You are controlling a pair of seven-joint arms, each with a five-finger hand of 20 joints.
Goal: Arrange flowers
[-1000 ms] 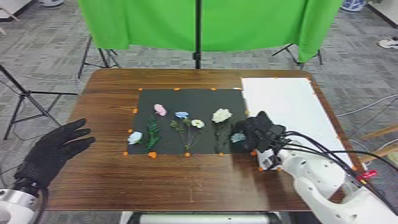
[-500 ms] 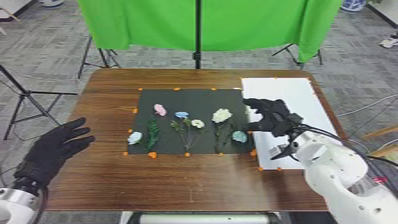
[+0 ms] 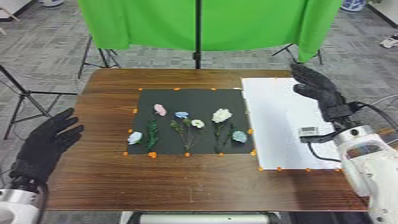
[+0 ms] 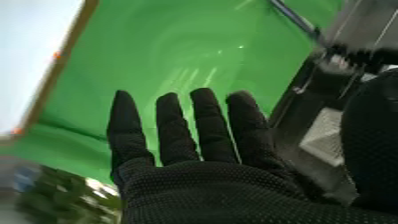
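Your flowers lie flat on the black mat (image 3: pixel 164 97), center of the table (image 3: pixel 204 185) in the head view. Left to right: pale blue-white flower (image 3: pixel 134 137) by the near left corner, can't tell its stem direction. Pink flower (image 3: pixel 160 110) has its bloom toward the far side; leafy green stem (image 3: pixel 152 136) runs near-to-far just on the near side of it. Blue flower (image 3: pixel 181 114) and small cream flower (image 3: pixel 197 123) point away from you, stems drawing together toward the near edge. Big white flower (image 3: pixel 221 115) points away too, long axis near-to-far, stem end toward you. Teal flower (image 3: pixel 240 136) sits by the near right corner, axis not readable.

Your right hand (image 3: pixel 320 92) is at the far right, by the right side of the white sheet (image 3: pixel 271 115), fingers straight and wide, aimed away and a bit left. Wrist view shows gaps between its fingers, green cloth (image 4: pixel 169 45) beyond. Your left hand (image 3: pixel 43 147) is about half open, by the table's left edge, fingers aimed away and right.
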